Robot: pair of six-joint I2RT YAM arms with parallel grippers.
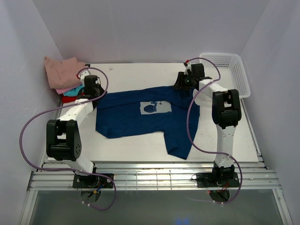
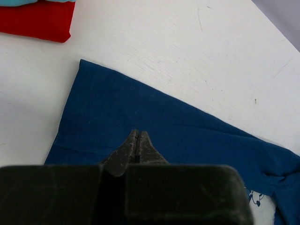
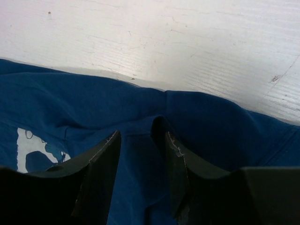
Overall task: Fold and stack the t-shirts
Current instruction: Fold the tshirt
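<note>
the navy tee [image 1: 136, 122] lies crosswise; the left end effector [image 2: 137, 132] hangs clenched over its left end, the right end effector [image 3: 137, 127] spread over its far edge.

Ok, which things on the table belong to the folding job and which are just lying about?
Job: navy blue tee spread between the arms; folded dusty-pink tee, teal tee and red tee stacked far left.
Lying about: white mesh basket, far right corner.

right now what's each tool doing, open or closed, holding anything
Left tool: closed, tip over the navy tee; no cloth visibly pinched.
Right tool: open, fingers on either side of a fold in the navy tee, not clamped.
</note>
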